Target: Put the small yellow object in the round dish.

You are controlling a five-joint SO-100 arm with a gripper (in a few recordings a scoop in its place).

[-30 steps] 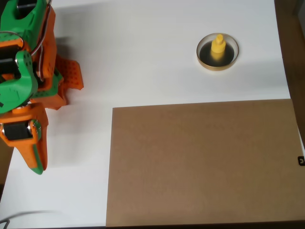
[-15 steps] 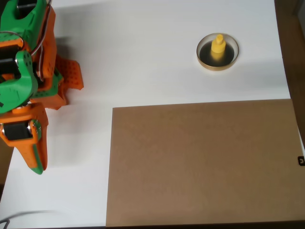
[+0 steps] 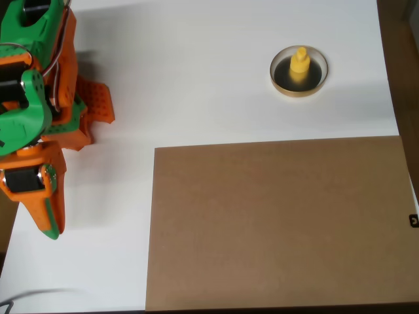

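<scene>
Small yellow object (image 3: 300,63): upright inside round dish (image 3: 280,82), knob up. Location: well apart from jaws (image 3: 49,219), up and far right across white tabletop (image 3: 196,78). Jaws: narrow, holding nothing. Placement looks done.

The orange and green arm (image 3: 33,111) sits folded at the left edge of the white table (image 3: 196,78) in the overhead view. Its gripper (image 3: 49,219) points down the picture along that edge, fingers drawn together with no gap between them, holding nothing, over the table's lower left part.
</scene>
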